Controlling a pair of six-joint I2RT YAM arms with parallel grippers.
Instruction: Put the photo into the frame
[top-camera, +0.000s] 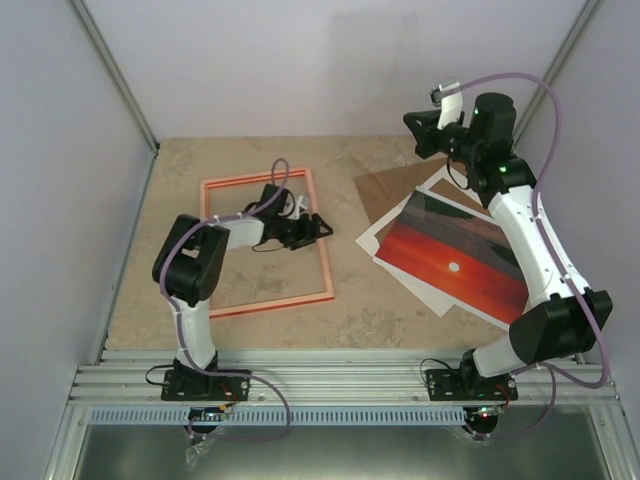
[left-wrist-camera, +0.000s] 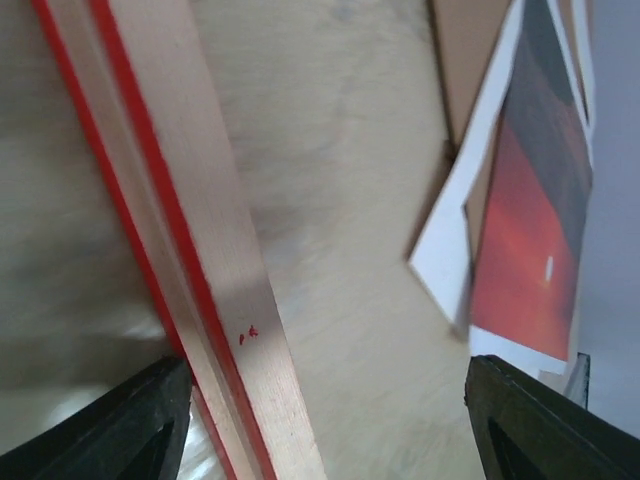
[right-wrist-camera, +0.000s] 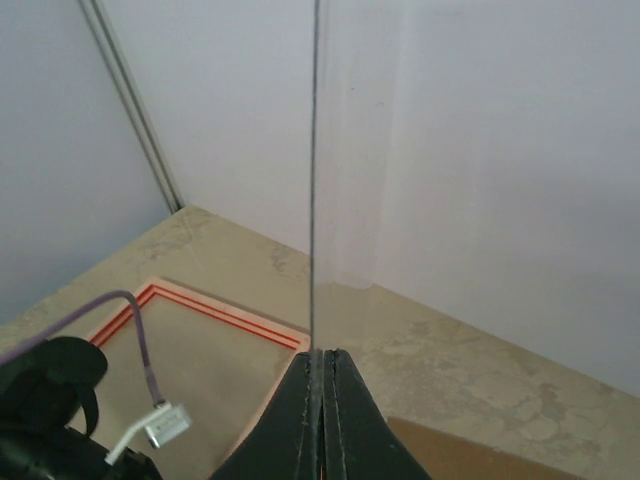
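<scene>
- The photo (top-camera: 455, 262) lies face up on the right half of the table (top-camera: 180, 180). It rests on a brown cardboard (top-camera: 385, 190) and on white paper, and it is well apart from the frame (top-camera: 270, 305).
- The frame lies flat on the left half, with its pale back upward and its opening bare.
- The left gripper (top-camera: 318, 226) hangs low over the frame, right over the right rail. Its fingers (left-wrist-camera: 150, 420) are spread wide and hold nothing. In the wrist view one rail runs up between them, close beside the left finger.
- From that gripper the photo is off to the right, with a strip of bare table between them.
- The photo's long axis runs on a slant, from far-left to near-right. It is not square to the frame, whose long sides run almost straight away from the arms.
- The right gripper (top-camera: 420, 128) is raised high at the far right, with its arm stretched over the photo. Its fingers are pinched together on the lower edge of a clear sheet (right-wrist-camera: 318, 200), which stands upright.
- The right arm is the nearer one to the photo, but its gripper is full. The left gripper is free but has to cross the bare strip to reach it.
- My judgement is that the photo needs turning as well as sliding left to match the frame.
</scene>
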